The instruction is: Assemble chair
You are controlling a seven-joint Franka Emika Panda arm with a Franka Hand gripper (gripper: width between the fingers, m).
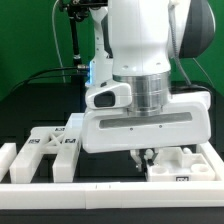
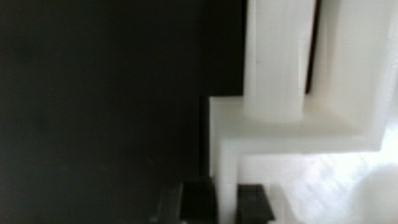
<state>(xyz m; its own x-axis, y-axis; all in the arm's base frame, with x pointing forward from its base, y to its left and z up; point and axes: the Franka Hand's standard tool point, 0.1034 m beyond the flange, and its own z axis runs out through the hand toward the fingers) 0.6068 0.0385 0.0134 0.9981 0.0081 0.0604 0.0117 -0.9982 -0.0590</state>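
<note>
A chunky white chair part [image 1: 186,166] with a small tag on its front lies at the exterior view's right, behind the front rail. My gripper [image 1: 148,156] hangs straight down at that part's left edge, fingertips low near the table. In the wrist view the same white part [image 2: 285,125] shows a stepped corner and two upright bars against the black table. The dark fingers [image 2: 256,204] of the gripper [image 2: 226,205] stand close together and shut over the part's edge. I see a thin white wall of the part held between them. More tagged white chair parts [image 1: 47,147] lie at the exterior view's left.
A long plain white rail [image 1: 100,186] runs along the front, and a shorter one [image 1: 8,160] stands at the exterior view's left. Another white block [image 1: 72,127] sits behind the left parts. The arm's wide white body hides the table's middle.
</note>
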